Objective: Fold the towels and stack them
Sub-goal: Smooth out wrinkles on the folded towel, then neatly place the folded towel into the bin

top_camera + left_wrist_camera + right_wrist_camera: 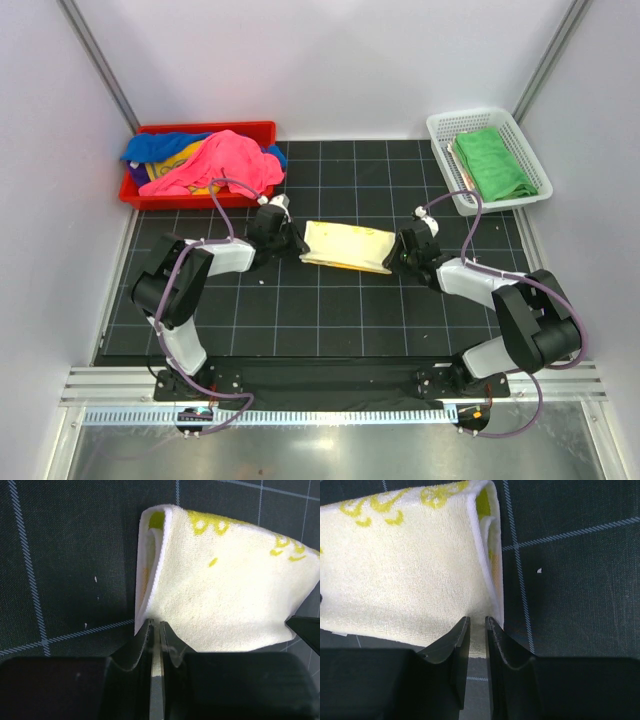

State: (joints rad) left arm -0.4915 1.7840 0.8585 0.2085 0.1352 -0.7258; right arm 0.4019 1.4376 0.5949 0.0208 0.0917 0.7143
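**A:** Where's the yellow towel (348,246)?

**B:** Folded, mid-counter (330,320). Wrist cams show the left fingers (297,244) and right fingers (393,253) pinched on its ends. Only overhead catches the green towel (490,165) in the basket (440,125), far right.

A red tray (250,127) sits at the back left corner of the black mat (330,310) (ruled in pale grid lines), and a white mesh basket (470,113) stands at the back right.

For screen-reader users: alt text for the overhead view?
Left arm and right arm pinch opposite ends of a folded yellow towel on a mat. Behind, a red tray holds crumpled towels; a white basket holds a green towel.
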